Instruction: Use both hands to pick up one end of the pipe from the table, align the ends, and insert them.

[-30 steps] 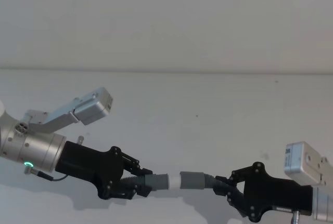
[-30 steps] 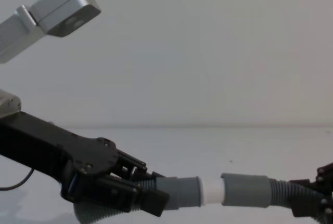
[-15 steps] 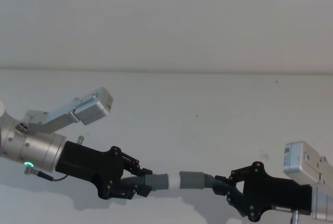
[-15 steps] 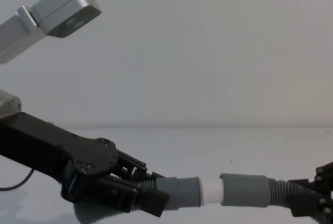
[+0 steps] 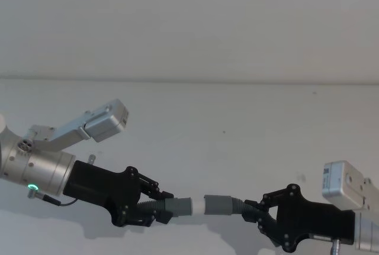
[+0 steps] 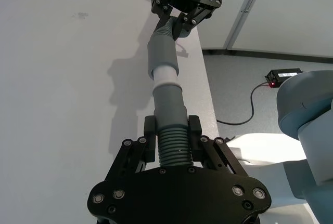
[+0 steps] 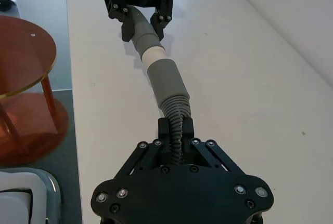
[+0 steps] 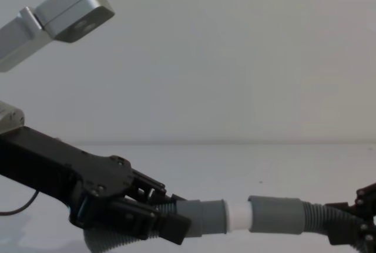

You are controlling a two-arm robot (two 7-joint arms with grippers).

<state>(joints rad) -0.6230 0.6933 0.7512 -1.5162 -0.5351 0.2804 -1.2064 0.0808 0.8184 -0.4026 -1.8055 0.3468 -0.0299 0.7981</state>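
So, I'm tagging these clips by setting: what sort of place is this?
Probably an indoor lab or test room: a plain white table against a bare wall, a power brick with cable on grey flooring, and a round wooden side table beside the workbench.

Across the lower middle of the head view, the joined pipe [image 5: 198,206] spans between left gripper [image 5: 159,206] and right gripper [image 5: 253,212], barring passage there. Above it, the white table [image 5: 237,119] lies open.
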